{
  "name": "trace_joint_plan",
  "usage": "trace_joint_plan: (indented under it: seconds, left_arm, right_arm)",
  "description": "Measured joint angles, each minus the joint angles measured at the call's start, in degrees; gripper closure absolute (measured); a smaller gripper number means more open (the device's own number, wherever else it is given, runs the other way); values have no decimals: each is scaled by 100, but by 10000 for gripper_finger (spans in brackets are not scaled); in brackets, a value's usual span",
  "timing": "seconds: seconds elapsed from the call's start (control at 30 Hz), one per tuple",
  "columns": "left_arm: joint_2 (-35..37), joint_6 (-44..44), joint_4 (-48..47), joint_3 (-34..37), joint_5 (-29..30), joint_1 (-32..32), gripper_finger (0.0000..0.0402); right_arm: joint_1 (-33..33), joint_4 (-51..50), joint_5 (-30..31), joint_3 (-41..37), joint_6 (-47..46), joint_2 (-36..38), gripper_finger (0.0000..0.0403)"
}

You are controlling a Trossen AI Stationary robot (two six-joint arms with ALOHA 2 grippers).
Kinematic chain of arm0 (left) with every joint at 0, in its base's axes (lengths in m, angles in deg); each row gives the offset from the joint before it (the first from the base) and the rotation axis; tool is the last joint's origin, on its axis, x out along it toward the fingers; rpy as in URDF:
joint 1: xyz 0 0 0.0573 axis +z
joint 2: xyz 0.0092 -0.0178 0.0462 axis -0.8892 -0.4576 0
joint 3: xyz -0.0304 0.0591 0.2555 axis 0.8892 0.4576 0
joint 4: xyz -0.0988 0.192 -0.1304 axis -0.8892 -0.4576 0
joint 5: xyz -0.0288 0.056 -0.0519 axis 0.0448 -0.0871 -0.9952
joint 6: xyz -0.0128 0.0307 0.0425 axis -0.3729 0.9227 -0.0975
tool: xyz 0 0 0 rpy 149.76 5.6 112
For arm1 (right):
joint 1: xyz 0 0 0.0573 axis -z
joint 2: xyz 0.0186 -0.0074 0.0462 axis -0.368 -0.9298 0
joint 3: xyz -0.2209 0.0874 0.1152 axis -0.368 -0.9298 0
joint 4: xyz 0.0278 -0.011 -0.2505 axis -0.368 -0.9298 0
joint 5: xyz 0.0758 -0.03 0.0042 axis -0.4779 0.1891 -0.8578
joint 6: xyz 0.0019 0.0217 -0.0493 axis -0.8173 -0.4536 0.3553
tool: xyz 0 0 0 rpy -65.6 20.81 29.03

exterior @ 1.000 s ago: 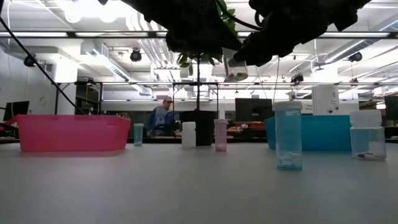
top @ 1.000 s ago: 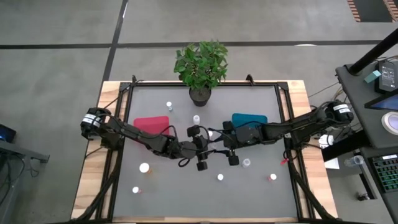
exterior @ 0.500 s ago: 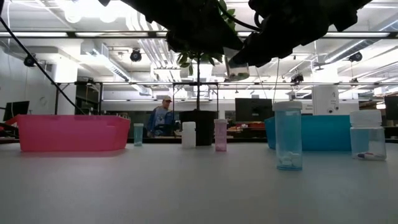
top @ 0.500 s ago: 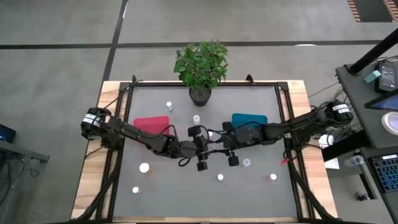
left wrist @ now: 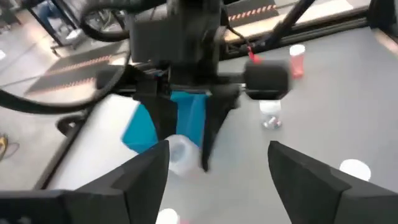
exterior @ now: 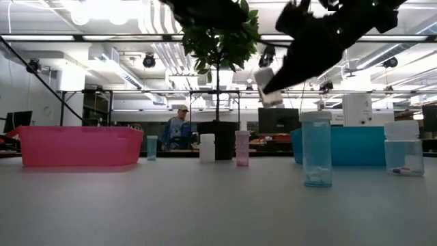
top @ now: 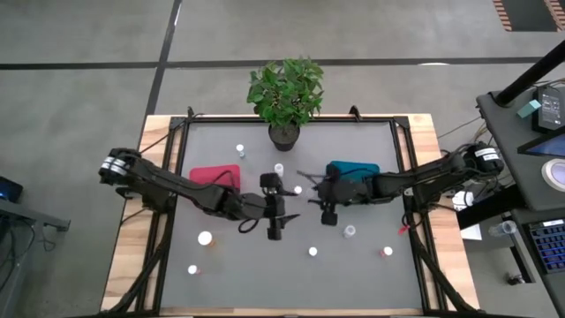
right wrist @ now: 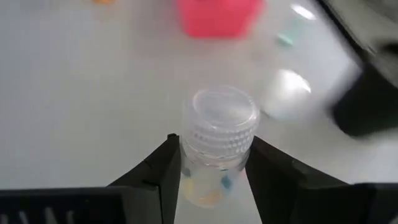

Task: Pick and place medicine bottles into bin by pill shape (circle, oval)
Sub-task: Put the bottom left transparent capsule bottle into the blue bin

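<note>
there, clear bottle [right wrist: 219, 149] between right jaws

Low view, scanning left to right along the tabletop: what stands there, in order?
Pink-red rectangular bin → small teal bottle → white bottle → pink bottle → tall blue bottle → clear white-capped bottle.

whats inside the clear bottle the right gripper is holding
Through the clear bottle clamped in the right gripper, a few small coloured pills show near the bottom, yellowish and bluish. Their shape is too blurred to tell, and the fingers cover its sides.
</note>
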Motion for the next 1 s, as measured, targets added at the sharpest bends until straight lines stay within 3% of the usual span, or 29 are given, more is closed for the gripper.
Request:
trace_joint_plan:
  seconds: [0.1, 0.3, 0.5, 0.67, 1.0]
  left_arm:
    - [365, 93, -29, 161, 5, -31, 147]
    - [830, 82, 22, 562, 9, -97, 146]
    - [1035, 82, 477, 1012, 22, -142, 146]
    - [1087, 82, 700, 1176, 22, -142, 146]
    - [1083, 89, 817, 1251, 39, -144, 146]
  right_arm:
    - [143, -788, 555, -2, -512, 231, 256]
    - [514, -1938, 639, -73, -1152, 831, 255]
    - [701, -1912, 645, -515, -1671, 1379, 255]
    - [706, -1849, 1062, -1124, -2289, 1592, 255]
    - [887, -639, 1515, -2086, -3452, 1539, 255]
